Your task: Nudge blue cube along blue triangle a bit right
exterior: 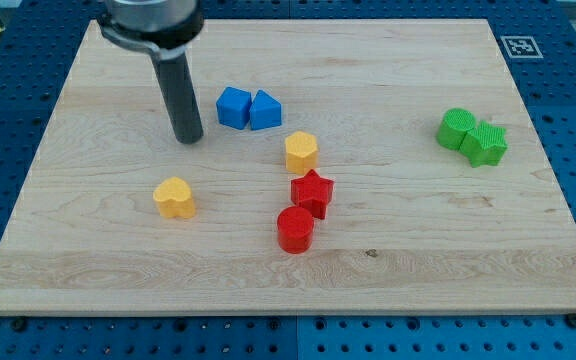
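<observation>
Blue cube (232, 107) touching blue triangle (265, 110), my tip (188, 139) just left

You've got 2 yellow blocks out there: a yellow hexagon (301, 152) around the middle of the wooden board (418, 240) and a yellow heart (174, 197) off to its left. Just below the hexagon, a red star (313, 191) is touching a red cylinder (295, 229). Way over right, a green round block (456, 129) sits snug against a green star (485, 144).
</observation>
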Robot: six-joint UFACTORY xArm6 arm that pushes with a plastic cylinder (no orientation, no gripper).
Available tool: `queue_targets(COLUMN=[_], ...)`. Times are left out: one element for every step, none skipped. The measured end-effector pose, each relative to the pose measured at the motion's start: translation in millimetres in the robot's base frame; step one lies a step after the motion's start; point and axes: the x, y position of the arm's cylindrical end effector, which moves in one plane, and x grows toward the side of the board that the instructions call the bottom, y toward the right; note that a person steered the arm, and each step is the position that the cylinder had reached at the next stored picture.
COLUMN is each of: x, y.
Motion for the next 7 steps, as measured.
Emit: queue_targets(x=[-11,-42,-45,-44,-44,-42,-31], y=[0,0,0,11,34,48,48])
